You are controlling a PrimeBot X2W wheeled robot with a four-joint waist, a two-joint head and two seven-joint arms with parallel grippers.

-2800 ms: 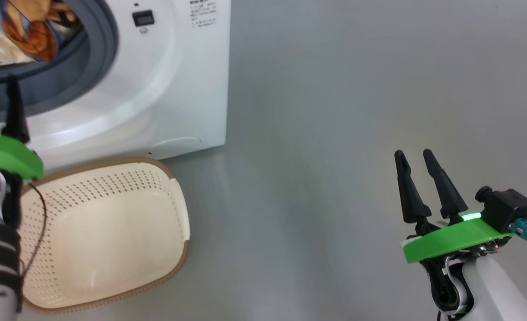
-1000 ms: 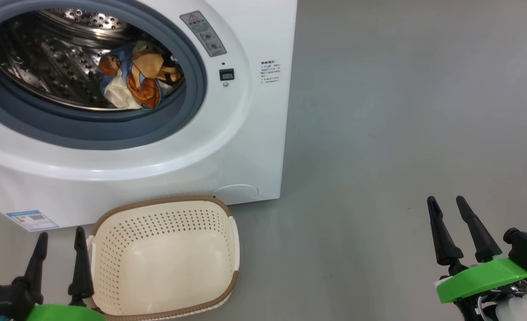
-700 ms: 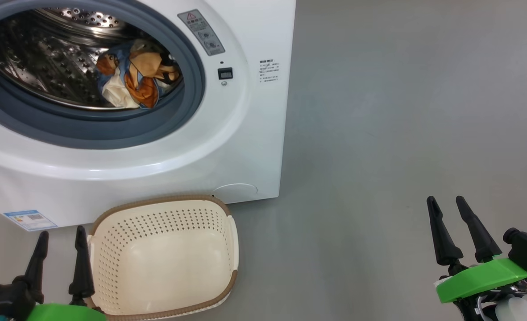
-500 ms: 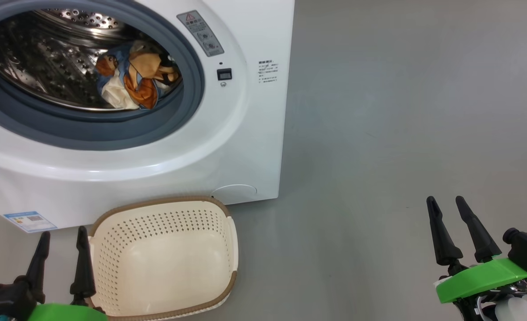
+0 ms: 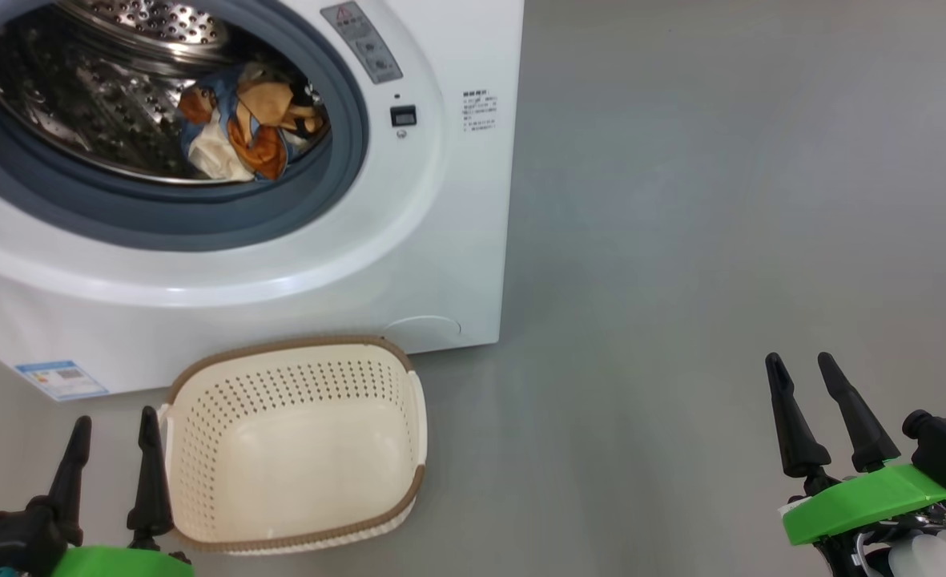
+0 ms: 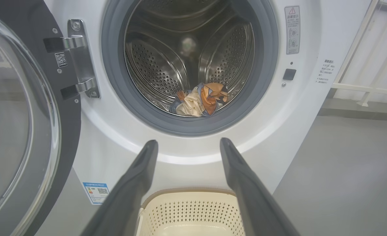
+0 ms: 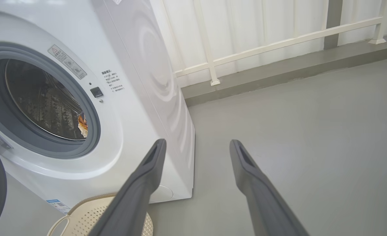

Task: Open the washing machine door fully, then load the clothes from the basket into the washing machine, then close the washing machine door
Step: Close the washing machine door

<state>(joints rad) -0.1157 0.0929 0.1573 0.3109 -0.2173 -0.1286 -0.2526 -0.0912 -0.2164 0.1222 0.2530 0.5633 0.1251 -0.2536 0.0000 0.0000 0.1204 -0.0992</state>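
Note:
The white washing machine [image 5: 440, 200] stands with its door [image 6: 23, 131] swung wide to the left on its hinge. The clothes [image 5: 244, 132], a bundle of blue, cream and orange, lie low in the steel drum [image 6: 200, 101]. On the floor before the machine sits the cream basket [image 5: 296, 449], with nothing in it. My left gripper [image 5: 114, 429] is open just left of the basket, holding nothing. My right gripper [image 5: 803, 369] is open over bare floor far to the right, also holding nothing. In the left wrist view my gripper [image 6: 187, 145] points at the machine's front below the drum mouth.
Grey floor [image 5: 721, 200] stretches to the right of the machine. A white railing [image 7: 262, 49] on a low kerb runs along the wall behind. A blue label sticker [image 5: 60, 378] marks the machine's lower left corner.
The head view has shifted: the drum, the clothes and the basket sit a little higher in it than a second ago. Both grippers hold their places, open.

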